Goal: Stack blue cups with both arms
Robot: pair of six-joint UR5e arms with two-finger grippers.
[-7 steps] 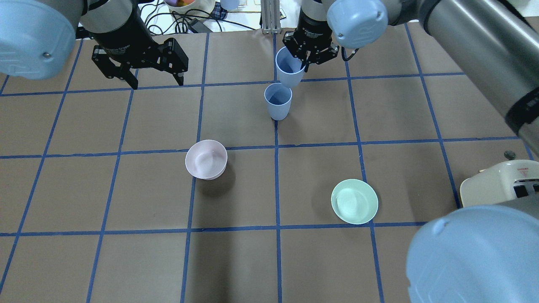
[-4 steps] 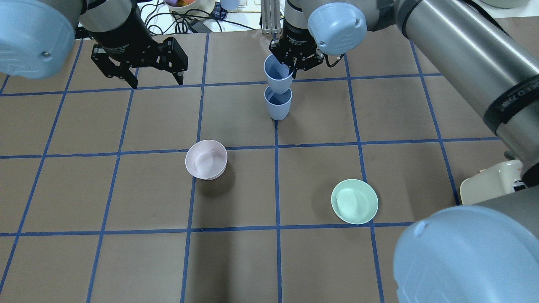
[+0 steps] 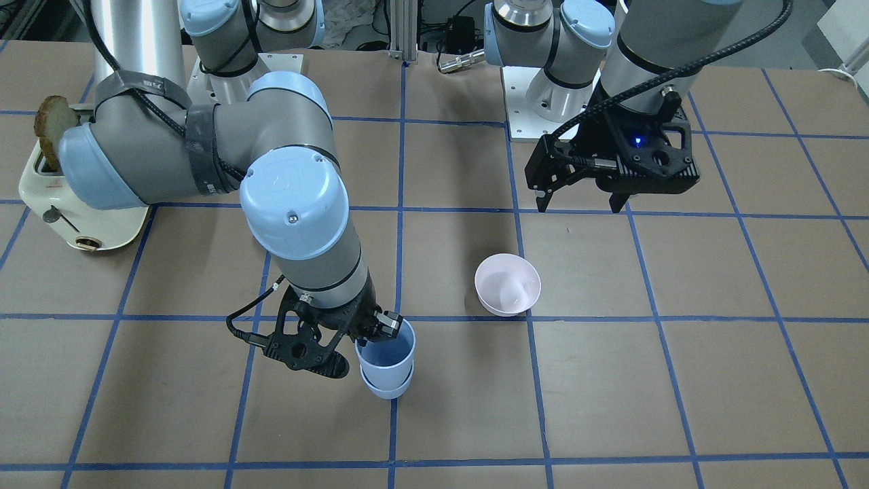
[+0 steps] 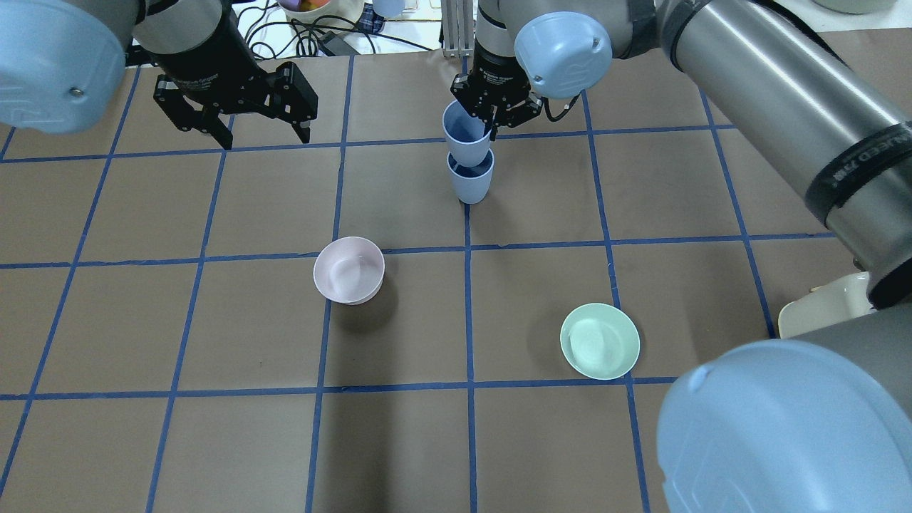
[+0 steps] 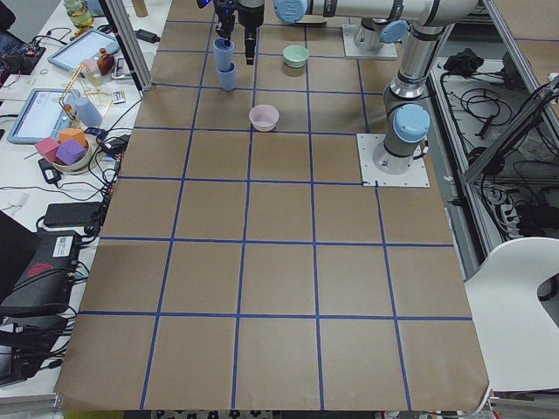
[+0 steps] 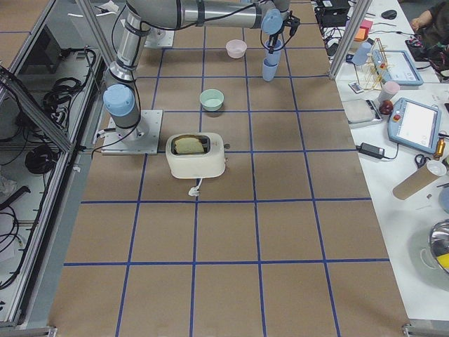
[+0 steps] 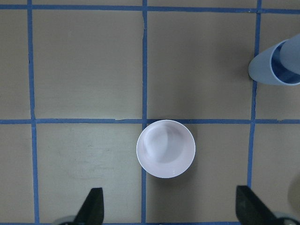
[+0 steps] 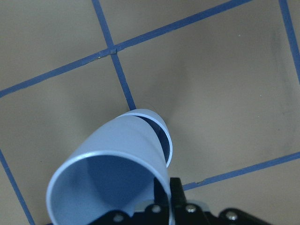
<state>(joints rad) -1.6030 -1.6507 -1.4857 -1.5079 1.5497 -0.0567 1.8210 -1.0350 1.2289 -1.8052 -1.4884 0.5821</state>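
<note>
My right gripper (image 4: pixel 490 117) is shut on the rim of one blue cup (image 4: pixel 467 132) and holds it tilted. The cup's base sits in the mouth of the second blue cup (image 4: pixel 470 183), which stands on the table. The front view shows the held cup (image 3: pixel 385 352) partly nested in the lower cup (image 3: pixel 387 390). The right wrist view shows the held cup (image 8: pixel 112 183) over the lower cup's rim (image 8: pixel 161 131). My left gripper (image 4: pixel 267 139) is open and empty, hovering to the left of the cups; it also shows in the front view (image 3: pixel 580 206).
A pale pink bowl (image 4: pixel 349 269) stands near the table's middle, below my left gripper in its wrist view (image 7: pixel 165 148). A mint green bowl (image 4: pixel 599 340) stands nearer my right side. A cream toaster (image 3: pixel 75 204) with toast stands by the right arm's base.
My right gripper has moved left and down with its cup, bringing the cup's base from beside the standing cup into its mouth. The left arm has not moved.
</note>
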